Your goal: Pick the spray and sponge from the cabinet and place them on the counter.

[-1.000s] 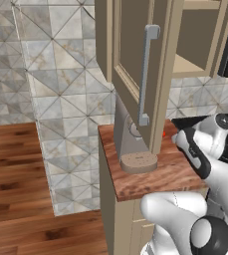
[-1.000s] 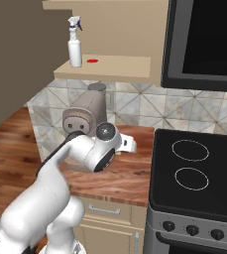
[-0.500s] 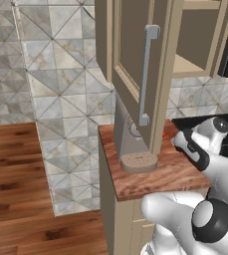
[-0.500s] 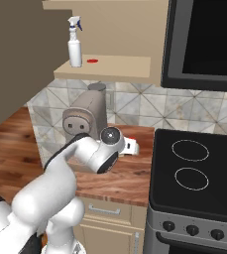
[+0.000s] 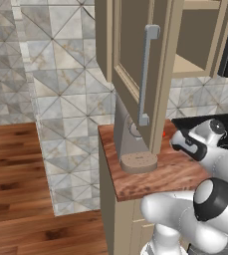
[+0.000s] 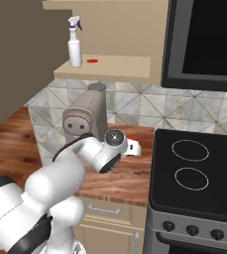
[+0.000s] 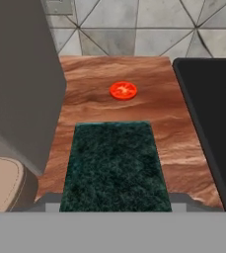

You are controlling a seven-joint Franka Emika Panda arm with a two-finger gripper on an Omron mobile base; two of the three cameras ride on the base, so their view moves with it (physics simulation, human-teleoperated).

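We've got the sponge [image 7: 115, 165] pinched in the hand [image 7: 115, 200] low over the worktop [image 7: 178, 143] beside the coffee machine [image 6: 84, 119]; lower flat, release short of the red disc [image 7: 123, 90], spray [image 6: 75, 41] waits in the cabinet [image 6: 110, 67].

The spray [image 6: 75, 43], a small pale bottle with a narrow neck and trigger top, stands upright near the left end of the open cabinet's [image 6: 105, 69] shelf. The cabinet is beige-tan, its door [image 5: 135, 64] swung open with a long grey bar handle. The sponge [image 7: 114, 165], dark green on top, lies flat and level just above the reddish-brown wood-grain worktop [image 7: 178, 133], its long side pointing toward the tiled wall.
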